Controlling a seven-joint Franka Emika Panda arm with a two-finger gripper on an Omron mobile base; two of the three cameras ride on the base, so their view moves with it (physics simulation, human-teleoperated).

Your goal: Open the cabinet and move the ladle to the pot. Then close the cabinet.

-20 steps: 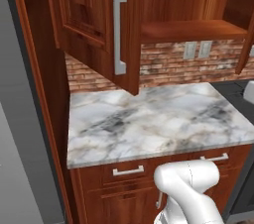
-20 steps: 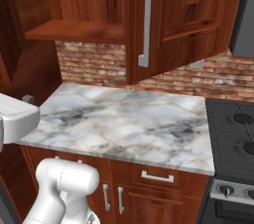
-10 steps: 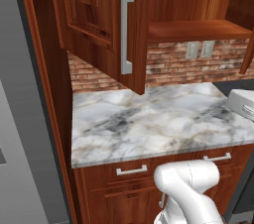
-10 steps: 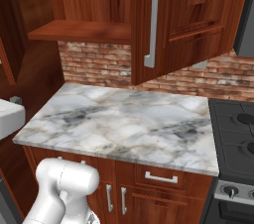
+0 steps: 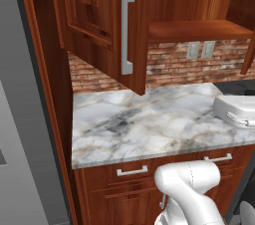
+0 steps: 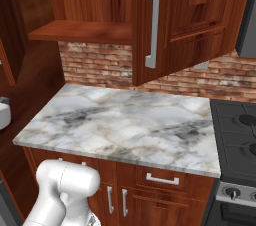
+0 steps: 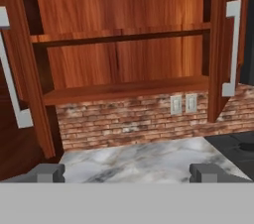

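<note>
The cabinet (image 7: 124, 62) stands open, both doors swung out. Its inner shelf (image 7: 119, 37) and bottom board (image 7: 124, 90) look bare. The left door (image 5: 94, 20) with its silver bar handle (image 5: 128, 30) hangs over the counter, and the right door (image 6: 195, 15) carries its own handle (image 6: 152, 25). My gripper (image 7: 127, 173) is open, back from the cabinet and facing it at about counter height, with nothing between its fingertips (image 7: 47, 172). A white part of my hand (image 5: 235, 109) shows at the right edge over the counter. The ladle and the pot are out of view.
A marble counter (image 5: 144, 119) lies under the cabinet, with a brick backsplash (image 6: 100, 67) and wall outlets (image 7: 182, 104) behind. A black stove (image 6: 240, 135) adjoins the counter on the right. Base drawers (image 6: 162, 179) sit below, and a tall wood panel (image 5: 45, 94) stands at the left.
The whole picture has shifted a little in both base views, so the camera moved. My white hand has come further into the left base view and slid towards the edge of the right one.
</note>
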